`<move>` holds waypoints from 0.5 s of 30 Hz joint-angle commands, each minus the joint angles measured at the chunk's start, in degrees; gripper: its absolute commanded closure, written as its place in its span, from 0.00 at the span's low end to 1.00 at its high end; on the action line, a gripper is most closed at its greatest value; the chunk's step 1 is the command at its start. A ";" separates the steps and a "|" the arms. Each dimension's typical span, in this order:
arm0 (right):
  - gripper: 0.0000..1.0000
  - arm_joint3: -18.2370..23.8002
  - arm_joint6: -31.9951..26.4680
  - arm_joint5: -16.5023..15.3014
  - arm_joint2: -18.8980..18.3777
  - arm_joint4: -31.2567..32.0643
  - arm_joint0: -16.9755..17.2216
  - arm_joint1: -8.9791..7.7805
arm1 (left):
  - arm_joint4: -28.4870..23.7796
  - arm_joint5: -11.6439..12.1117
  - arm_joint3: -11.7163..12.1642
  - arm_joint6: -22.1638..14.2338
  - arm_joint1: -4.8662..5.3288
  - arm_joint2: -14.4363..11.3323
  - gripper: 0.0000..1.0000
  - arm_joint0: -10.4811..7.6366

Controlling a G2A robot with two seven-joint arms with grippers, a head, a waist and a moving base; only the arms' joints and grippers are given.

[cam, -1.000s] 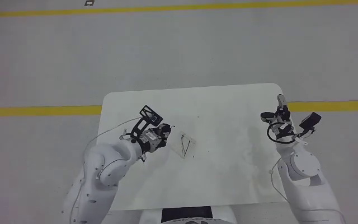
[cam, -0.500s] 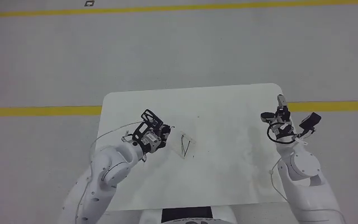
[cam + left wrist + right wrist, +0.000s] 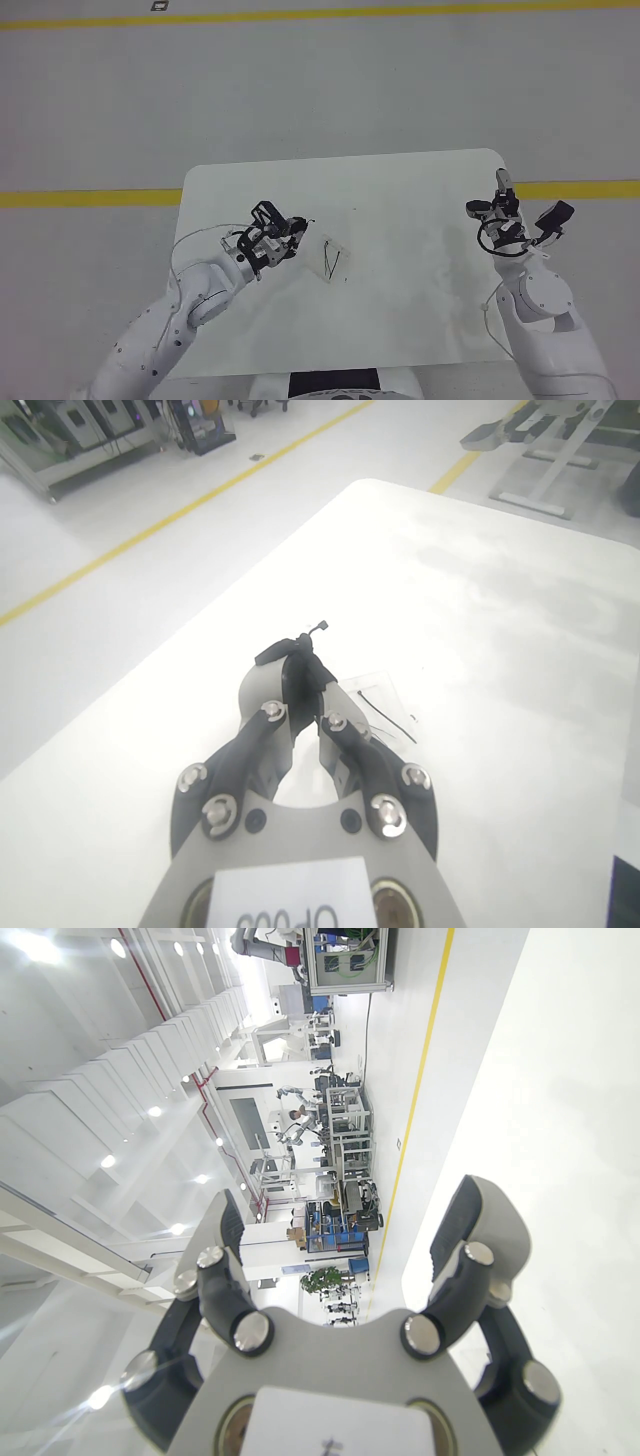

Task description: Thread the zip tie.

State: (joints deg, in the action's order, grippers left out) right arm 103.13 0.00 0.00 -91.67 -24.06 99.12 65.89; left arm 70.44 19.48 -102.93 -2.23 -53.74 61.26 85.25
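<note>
So the left fingers (image 3: 272,651) are pinching the zip tie (image 3: 320,627), head poking just past their tips, while the right fingers (image 3: 452,1223) are sitting wide open well apart, probably needing to come feed the tail in slowly.

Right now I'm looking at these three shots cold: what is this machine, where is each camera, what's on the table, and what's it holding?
It is a two-armed robot at a white table. The top view looks down from a camera above its arms. The other two cameras sit on the wrists, each looking along its own gripper. The left gripper is shut on a thin black zip tie, whose small head pokes out past the fingertips. Beside it on the table lies a clear plastic packet with spare zip ties on or in it; I cannot tell which. The right gripper is open and empty, at the table's right edge, pointing out into the room.
</note>
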 commanded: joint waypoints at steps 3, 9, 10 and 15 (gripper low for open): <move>0.00 0.00 0.00 0.00 0.00 0.00 0.00 0.00 | 2.41 0.00 2.60 8.40 3.68 -4.00 1.00 -1.51; 0.00 0.00 0.00 0.00 0.00 0.00 0.00 0.00 | 2.41 0.00 2.60 8.40 3.68 -4.00 1.00 -1.51; 0.00 0.00 0.00 0.00 0.00 0.00 0.00 0.00 | 2.41 0.00 2.60 8.40 3.68 -4.00 1.00 -1.51; 0.00 0.00 0.00 0.00 0.00 0.00 0.00 0.00 | 5.50 -1.44 3.42 13.17 3.38 -4.44 1.00 -2.06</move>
State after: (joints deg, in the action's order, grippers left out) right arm 103.13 0.00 0.00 -91.67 -24.06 99.12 65.89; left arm 75.35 18.24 -99.83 8.70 -50.29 56.88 83.20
